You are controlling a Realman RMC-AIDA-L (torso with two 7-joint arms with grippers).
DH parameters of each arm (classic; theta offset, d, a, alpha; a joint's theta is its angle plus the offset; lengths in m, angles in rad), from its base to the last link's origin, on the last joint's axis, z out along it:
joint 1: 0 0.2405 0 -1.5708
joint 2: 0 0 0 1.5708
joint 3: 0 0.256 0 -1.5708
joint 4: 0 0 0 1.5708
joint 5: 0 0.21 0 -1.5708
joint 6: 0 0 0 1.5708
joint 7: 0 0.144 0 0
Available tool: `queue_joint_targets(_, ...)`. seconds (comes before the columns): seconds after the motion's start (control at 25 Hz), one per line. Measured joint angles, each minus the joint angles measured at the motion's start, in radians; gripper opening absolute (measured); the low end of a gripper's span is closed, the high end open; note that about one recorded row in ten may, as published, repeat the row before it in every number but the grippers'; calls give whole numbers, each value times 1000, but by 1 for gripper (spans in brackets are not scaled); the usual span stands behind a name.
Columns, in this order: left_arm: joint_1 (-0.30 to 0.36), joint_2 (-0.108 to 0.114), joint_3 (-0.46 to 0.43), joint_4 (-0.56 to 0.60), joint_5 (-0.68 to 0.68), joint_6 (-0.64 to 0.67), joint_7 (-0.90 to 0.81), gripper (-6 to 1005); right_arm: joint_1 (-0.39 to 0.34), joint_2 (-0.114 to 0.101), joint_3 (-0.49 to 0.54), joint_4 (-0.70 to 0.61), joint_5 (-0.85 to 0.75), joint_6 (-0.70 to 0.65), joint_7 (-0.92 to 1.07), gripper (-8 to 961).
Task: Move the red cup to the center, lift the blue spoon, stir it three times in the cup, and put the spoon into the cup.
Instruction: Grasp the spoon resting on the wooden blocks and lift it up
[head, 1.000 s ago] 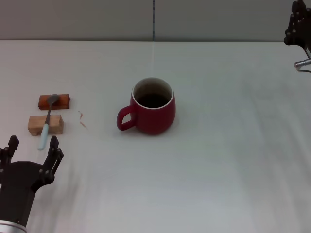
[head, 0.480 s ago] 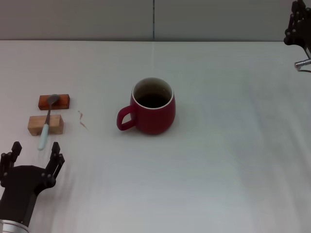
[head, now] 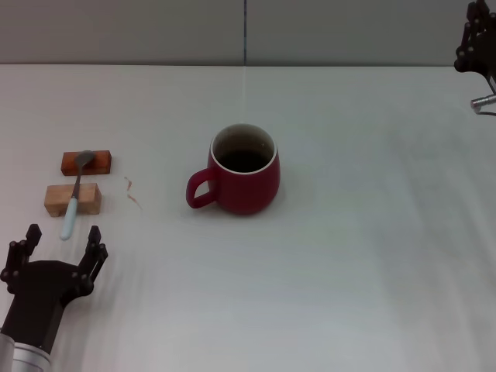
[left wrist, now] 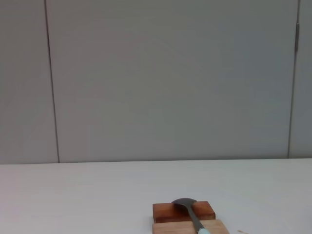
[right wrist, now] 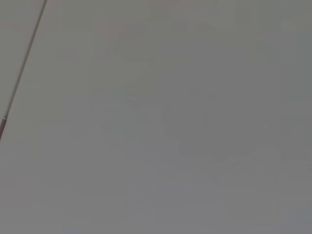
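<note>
Near the table's front-left edge: left gripper (head: 60, 246), fingers spread and grasping nothing, lowered toward the table since a second ago, now at the handle end of the slim light-blue-handled spoon (head: 75, 194). Just beyond: spoon propped across a pale wooden block (head: 72, 199) and a reddish-brown wooden block (head: 86, 163), unmoved, untouched. Farther right: rounded dark red ceramic mug (head: 242, 170), upright at table centre, handle toward the spoon. Far right corner: right gripper (head: 474, 37), parked high, finger state indiscernible. Cup placement seemingly complete; descent probably a realignment before the spoon pickup.
</note>
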State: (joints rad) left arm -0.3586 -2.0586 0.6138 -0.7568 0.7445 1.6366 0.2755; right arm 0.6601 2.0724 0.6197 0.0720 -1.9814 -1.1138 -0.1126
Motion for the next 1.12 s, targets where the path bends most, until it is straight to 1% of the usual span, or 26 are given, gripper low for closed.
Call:
queue_joint_targets(0.36, -2, 0, -11, 53, 1, -40, -45, 858, 4, 0, 0, 0, 2, 1, 1, 30)
queue_joint_targets(0.6, -6, -5, -11, 78, 1, -72, -51, 859, 5, 0, 0, 0, 0, 2, 1, 29)
queue_joint_targets(1.12, -23, -8, -22, 97, 1, -102, -52, 855, 4, 0, -1, 0, -2, 0, 0, 30)
